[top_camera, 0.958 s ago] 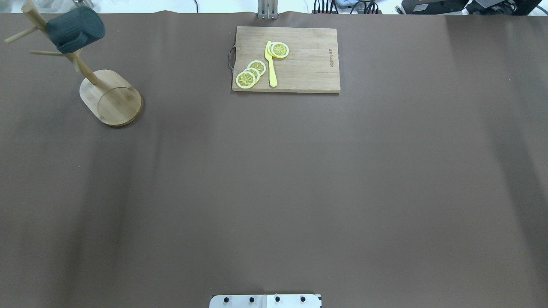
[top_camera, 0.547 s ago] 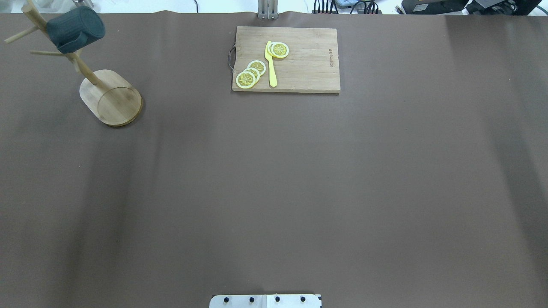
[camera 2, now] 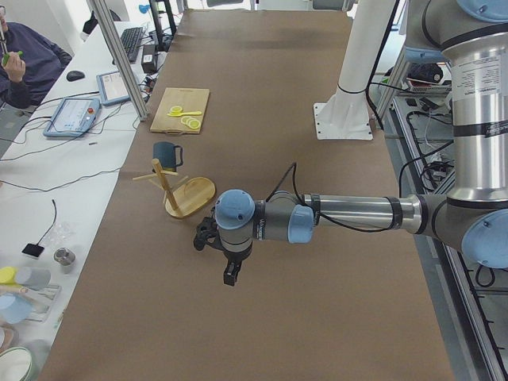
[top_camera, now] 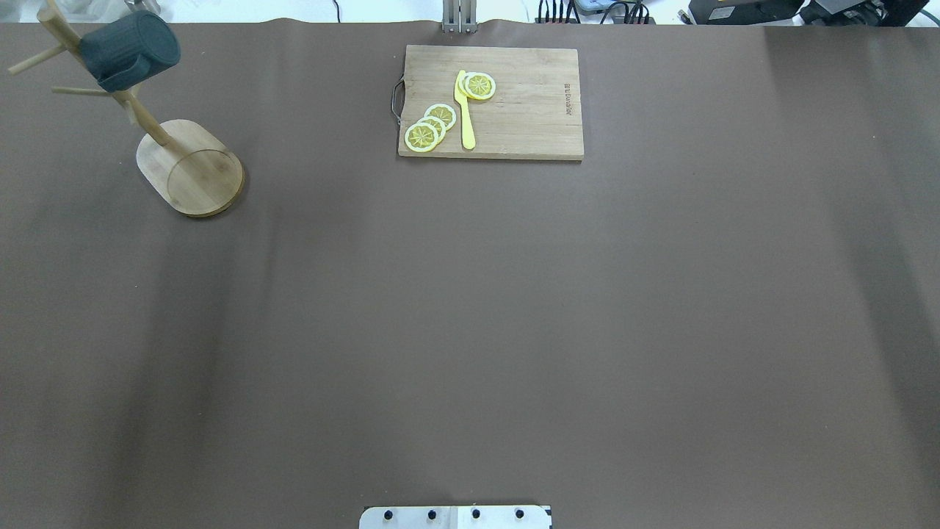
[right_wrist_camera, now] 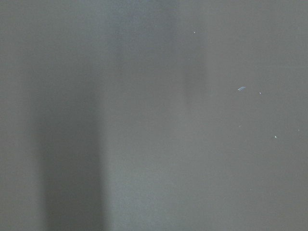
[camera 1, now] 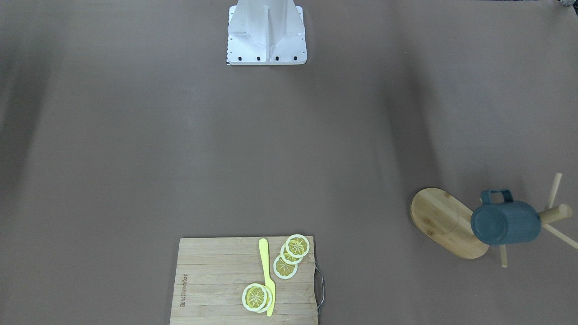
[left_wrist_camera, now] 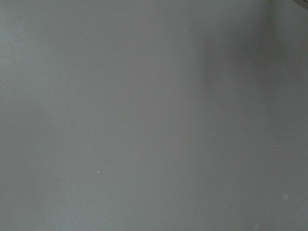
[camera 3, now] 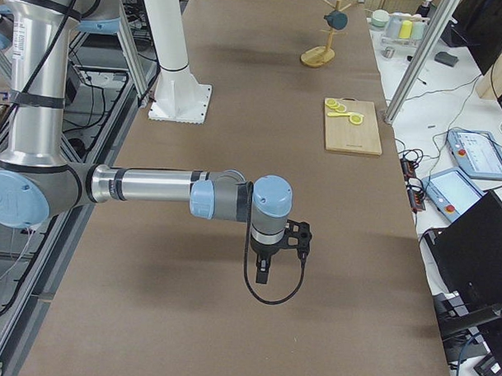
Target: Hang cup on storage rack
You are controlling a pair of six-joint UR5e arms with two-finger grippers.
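Observation:
The dark teal cup [top_camera: 128, 50] hangs on a peg of the bamboo storage rack [top_camera: 192, 173] at the table's far left corner, its bottom facing out. The front-facing view shows the cup [camera 1: 505, 222] on the rack [camera 1: 440, 219] with its handle up. Neither gripper touches them. The left gripper [camera 2: 229, 274] shows only in the exterior left view, hanging over bare table nearer than the rack [camera 2: 190, 196]. The right gripper [camera 3: 263, 271] shows only in the exterior right view, far from the cup [camera 3: 336, 19]. I cannot tell whether either is open or shut. Both wrist views hold only brown table cover.
A wooden cutting board [top_camera: 529, 110] with lemon slices [top_camera: 429, 126] and a yellow knife [top_camera: 465, 110] lies at the far middle. The robot's white base [camera 1: 266, 34] stands at the near edge. A person [camera 2: 28, 59] sits beyond the table's far side.

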